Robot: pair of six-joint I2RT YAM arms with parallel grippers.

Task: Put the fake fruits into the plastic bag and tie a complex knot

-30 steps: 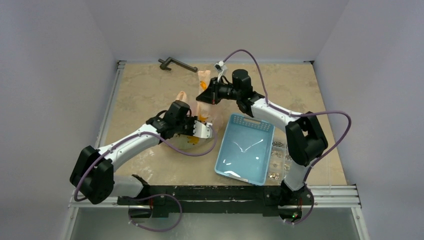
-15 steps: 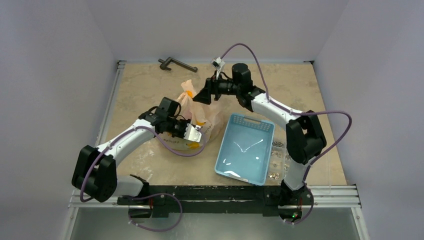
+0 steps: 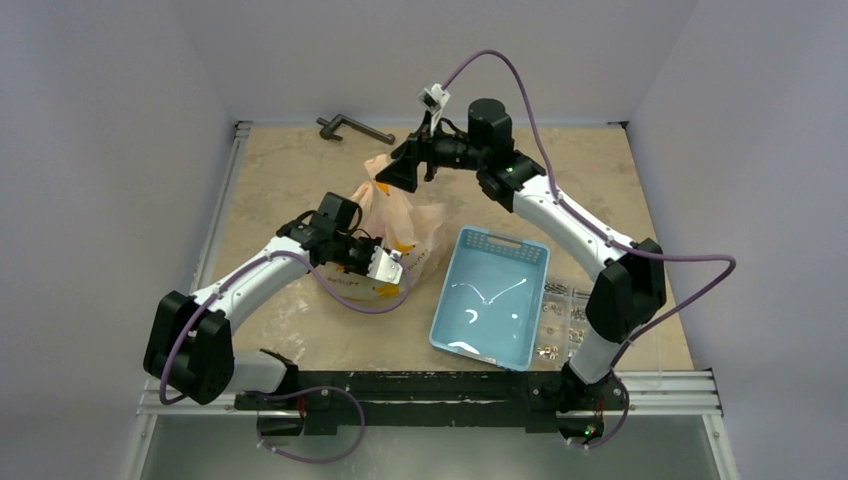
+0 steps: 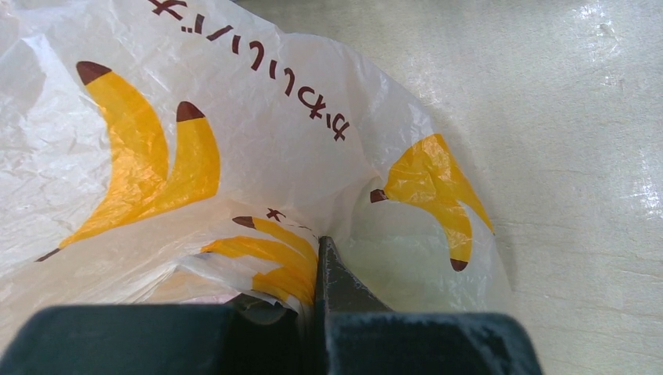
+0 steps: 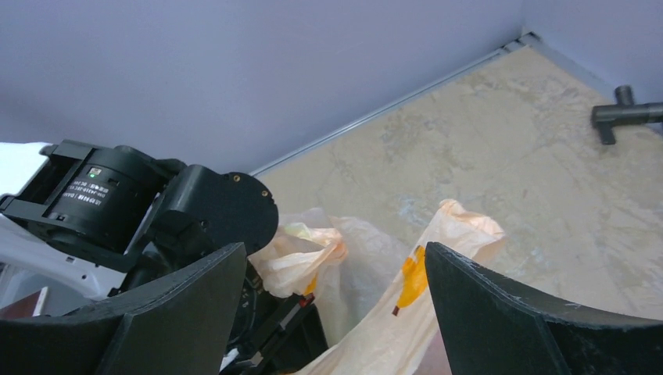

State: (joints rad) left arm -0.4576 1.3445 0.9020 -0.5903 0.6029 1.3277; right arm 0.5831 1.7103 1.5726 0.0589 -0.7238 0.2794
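The plastic bag (image 3: 405, 228), pale orange with yellow banana prints, slumps on the table between both arms. My left gripper (image 3: 392, 270) is at its near side, shut on a fold of the film (image 4: 297, 262); the bag (image 4: 258, 141) fills the left wrist view. A faint pale-green roundness (image 4: 410, 262) shows through the film; the fake fruits are otherwise hidden inside. My right gripper (image 3: 394, 177) hovers above the bag's top, open wide (image 5: 336, 308), with nothing between its fingers (image 5: 500, 305). Below it two loose handles stick up, one (image 5: 305, 250) crumpled, the other (image 5: 446, 262) taller.
A light-blue perforated basket (image 3: 490, 300) sits right of the bag with nothing in it. Small metal parts (image 3: 560, 318) lie beyond its right side. A dark metal crank (image 3: 352, 128) rests at the back edge. The left arm's wrist (image 5: 156, 199) is close under the right gripper.
My right gripper has opened, let go of the bag's handle and risen; the handle has sagged. The left gripper has stayed almost in place with the bag film still pinched.
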